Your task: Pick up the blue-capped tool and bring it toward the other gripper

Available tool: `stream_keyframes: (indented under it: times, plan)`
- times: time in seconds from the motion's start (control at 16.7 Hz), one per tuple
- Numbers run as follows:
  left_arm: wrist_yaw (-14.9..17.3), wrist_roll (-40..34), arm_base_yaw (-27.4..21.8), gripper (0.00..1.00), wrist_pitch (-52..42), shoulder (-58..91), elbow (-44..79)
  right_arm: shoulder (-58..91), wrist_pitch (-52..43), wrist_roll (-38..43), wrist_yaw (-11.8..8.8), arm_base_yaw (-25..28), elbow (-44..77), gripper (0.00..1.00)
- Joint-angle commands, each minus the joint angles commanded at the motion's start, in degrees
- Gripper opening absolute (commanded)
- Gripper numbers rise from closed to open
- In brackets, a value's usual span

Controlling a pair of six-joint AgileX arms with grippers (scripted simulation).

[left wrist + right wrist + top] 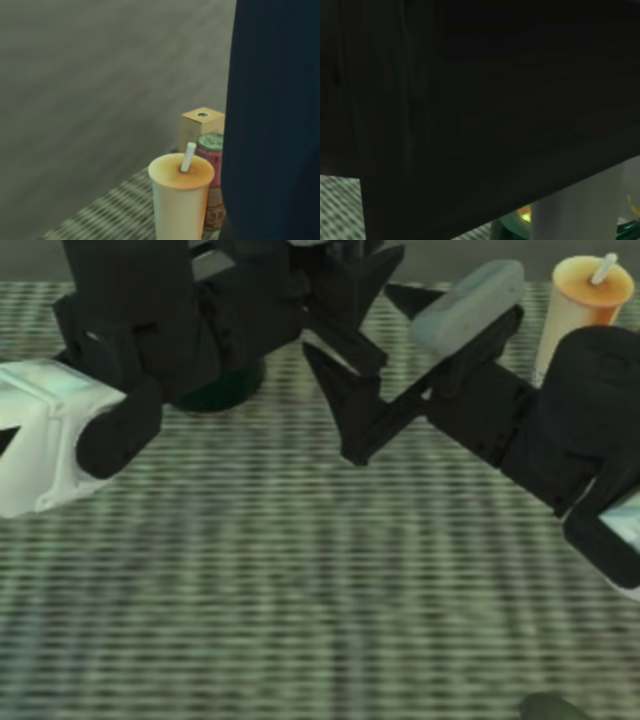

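Top view: both AgileX arms reach over the woven-patterned counter [300, 570] and meet near its far edge. Our left gripper [345, 290] lies at the top centre, partly cut off by the frame; we cannot tell whether it is clenched or released. Our right gripper [370, 345] comes in from the right and is released. Its two pointed fingers [335, 390] are spread well apart, and their tips lie just beside the left gripper.

The blue-capped tool [270, 120] shows only in the left wrist view, as a broad dark navy surface very close to the camera. We cannot make it out from above, so its exact place between the grippers stays unclear.

An orange drink cup [585, 295] with a white straw stands at the far right of the counter. In the left wrist view a red can [214, 145] stands just behind it, with a tan block [200, 125] beyond. A dark green round object [215, 395] sits partly hidden under the left arm.

The right wrist view is mostly dark; a pale grey cylinder [580, 210] crosses one corner.
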Motion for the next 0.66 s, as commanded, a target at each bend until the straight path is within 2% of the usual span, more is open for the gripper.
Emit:
stream_keyframes:
  times: [0.18,0.48,0.66]
  plan:
    - [1.2,-0.2,1.3,0.00,-0.1,-0.7,-0.7,-2.4,-0.2,-0.1,-0.4,-0.4,-2.2,1.00]
    - [6.4,0.2,7.4,0.00,-0.5,-4.1,-3.7,-12.9,-1.2,0.0,-2.1,-1.7,-11.7,1.00]
    - [8.1,0.3,9.3,0.00,-0.7,-5.1,-4.6,-15.8,-1.2,0.1,-2.8,-1.9,-14.5,1.00]
